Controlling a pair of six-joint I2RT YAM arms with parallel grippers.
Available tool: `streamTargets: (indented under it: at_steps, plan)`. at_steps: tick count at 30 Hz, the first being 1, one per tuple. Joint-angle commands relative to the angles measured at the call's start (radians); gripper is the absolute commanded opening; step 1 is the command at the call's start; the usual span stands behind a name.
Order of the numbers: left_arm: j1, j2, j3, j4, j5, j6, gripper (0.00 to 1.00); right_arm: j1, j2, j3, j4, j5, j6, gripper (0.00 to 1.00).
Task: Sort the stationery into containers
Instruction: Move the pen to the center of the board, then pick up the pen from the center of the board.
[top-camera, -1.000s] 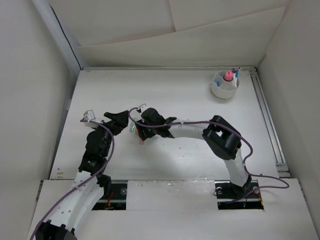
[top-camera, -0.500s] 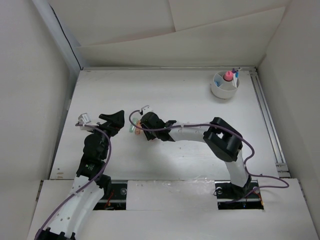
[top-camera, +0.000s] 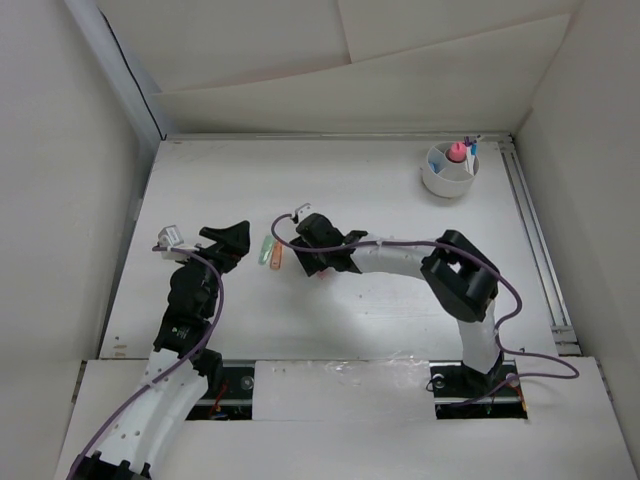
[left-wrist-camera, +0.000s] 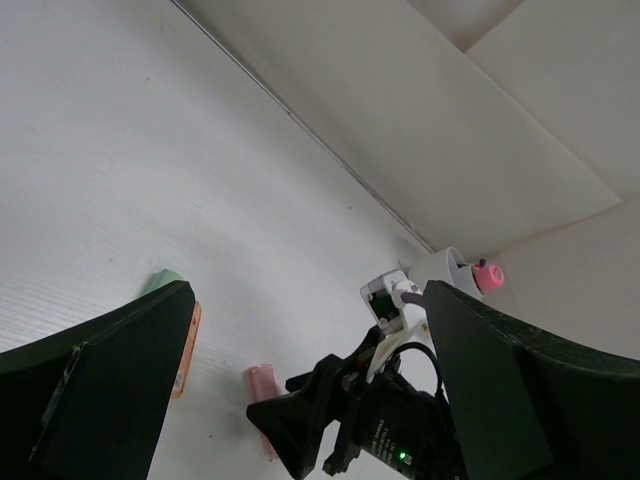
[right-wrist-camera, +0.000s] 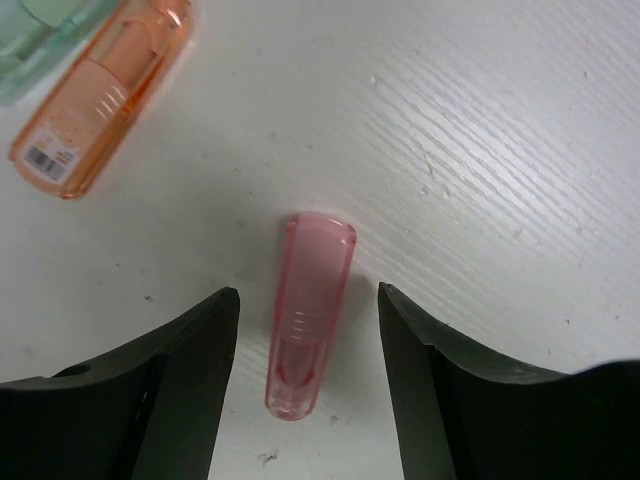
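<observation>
Near left of desk (right-wrist-camera: 500, 150): left gripper (left-wrist-camera: 308, 295) hovers, jaws apart, empty. Mid-desk: right gripper (right-wrist-camera: 305, 290), jaws apart, straddling pink highlighter (right-wrist-camera: 312, 320) lying flat, untouched. Orange highlighter (right-wrist-camera: 100, 90) and green highlighter (right-wrist-camera: 40, 30) just beyond. Risk: slick tapered barrel, off-centre squeeze could squirt it sideways. Far right corner: cup (top-camera: 445, 186) stands.

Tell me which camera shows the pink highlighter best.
Right wrist: the pink highlighter lies whole and close, inside the open right pincer. Left wrist shows it small and distant; top external mostly hides it under that pincer.
</observation>
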Motion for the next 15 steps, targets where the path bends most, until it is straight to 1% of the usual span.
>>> streamTargets:
  at_steps: [1,3,6,10,13,15]
  plan:
    - [-0.001,0.000,0.030,0.036,0.007,-0.003,1.00,-0.022,0.009,0.091,-0.038,-0.064,-0.061,0.64]
    - [-0.001,0.000,0.030,0.036,0.007,-0.003,1.00,-0.034,0.030,0.111,-0.049,-0.090,-0.061,0.64]
    - [-0.001,-0.010,0.030,0.036,0.007,-0.003,1.00,-0.043,0.042,0.121,-0.049,-0.121,-0.061,0.59]
    - [-0.001,-0.010,0.030,0.036,0.007,-0.003,1.00,-0.054,0.052,0.130,-0.049,-0.121,-0.061,0.56]
    - [-0.001,-0.010,0.030,0.036,0.007,-0.003,1.00,-0.054,0.064,0.140,-0.060,-0.121,-0.061,0.52]
    - [-0.001,-0.010,0.030,0.036,0.007,-0.003,1.00,-0.054,0.073,0.151,-0.060,-0.121,-0.072,0.52]
